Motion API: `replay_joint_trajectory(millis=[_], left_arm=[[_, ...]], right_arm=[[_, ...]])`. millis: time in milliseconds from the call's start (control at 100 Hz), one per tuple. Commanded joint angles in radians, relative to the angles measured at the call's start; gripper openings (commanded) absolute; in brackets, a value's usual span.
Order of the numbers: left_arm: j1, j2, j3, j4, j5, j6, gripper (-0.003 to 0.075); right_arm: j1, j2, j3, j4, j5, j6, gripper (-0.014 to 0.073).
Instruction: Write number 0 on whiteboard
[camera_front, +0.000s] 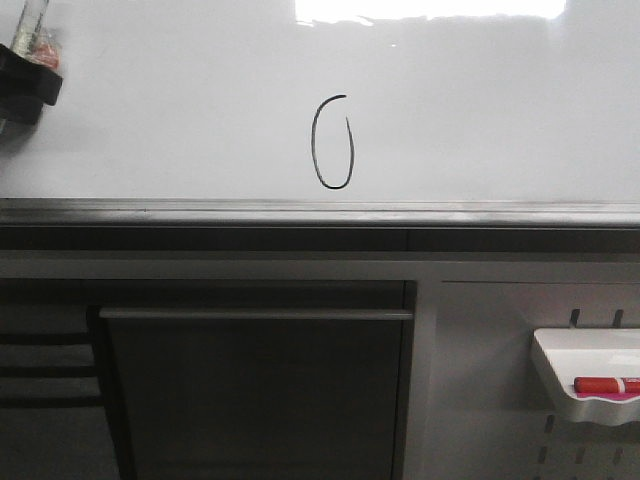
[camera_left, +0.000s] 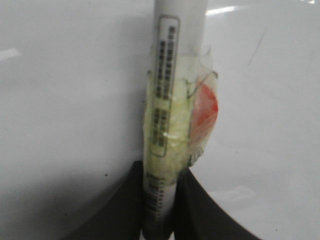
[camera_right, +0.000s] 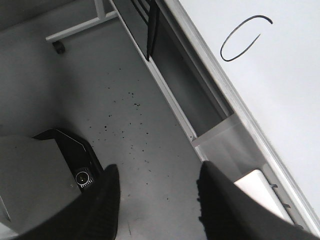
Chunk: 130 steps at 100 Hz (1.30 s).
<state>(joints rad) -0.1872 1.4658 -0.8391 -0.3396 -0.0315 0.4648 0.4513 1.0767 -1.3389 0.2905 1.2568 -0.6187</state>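
The whiteboard (camera_front: 500, 110) spans the whole front view above its grey metal bottom edge. On it, about at the centre and just above that edge, stands the number 0 (camera_front: 333, 142), a tall narrow oval with its long axis upright and a small gap at its top right, so the figure looks essentially finished.

The left gripper (camera_front: 25, 75) sits at the far upper left of the board, well apart from the oval, which lies to its right and lower. It is the nearer arm.

Only the left wrist view shows it clamped on a white marker (camera_left: 167, 115) wrapped in tape.

Only the right wrist view shows the right gripper (camera_right: 157, 200), fingers apart and empty, over the floor (camera_right: 100, 90).
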Motion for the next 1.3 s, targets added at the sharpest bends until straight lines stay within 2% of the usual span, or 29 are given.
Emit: replay_joint_trajectory(millis=[0,100,380,450,640,710,860,1000,1150,1290], left_arm=[[0.010,-0.006,-0.054,-0.011,-0.050,-0.013,0.0008],[0.026,0.019,-0.092,-0.011,0.032,-0.013,0.0008],[0.036,0.031,-0.113,-0.007,0.080,-0.013,0.0020],[0.036,0.031,-0.113,-0.002,0.085,-0.012,0.0064],[0.036,0.029,-0.114,-0.002,0.093,-0.012,0.0256],[0.036,0.029,-0.114,-0.002,0.093,-0.012,0.0283],[0.036,0.025,-0.114,-0.002,0.102,-0.012,0.0284],[0.036,-0.036,-0.114,-0.002,0.164,-0.012,0.0284],[0.043,-0.173,-0.114,0.017,0.315,-0.012,0.0284],[0.047,-0.325,-0.114,0.024,0.459,-0.014,0.0284]], right_arm=[[-0.007,-0.019,-0.022,0.015,0.031,0.003,0.0323],[-0.007,-0.019,-0.022,0.015,0.031,0.004,0.0323],[-0.007,-0.019,-0.022,0.015,0.033,0.010,0.0323],[-0.007,-0.019,-0.022,0.015,0.033,0.010,0.0323],[-0.007,-0.019,-0.022,0.015,0.033,0.010,0.0323],[-0.007,-0.019,-0.022,0.015,0.033,0.010,0.0323],[-0.007,-0.019,-0.022,0.015,0.033,0.010,0.0323],[-0.007,-0.021,-0.022,0.013,0.036,0.010,0.0323],[-0.007,-0.046,-0.022,0.004,0.039,0.022,0.0323],[-0.008,-0.092,0.001,-0.018,-0.006,0.085,0.0323]])
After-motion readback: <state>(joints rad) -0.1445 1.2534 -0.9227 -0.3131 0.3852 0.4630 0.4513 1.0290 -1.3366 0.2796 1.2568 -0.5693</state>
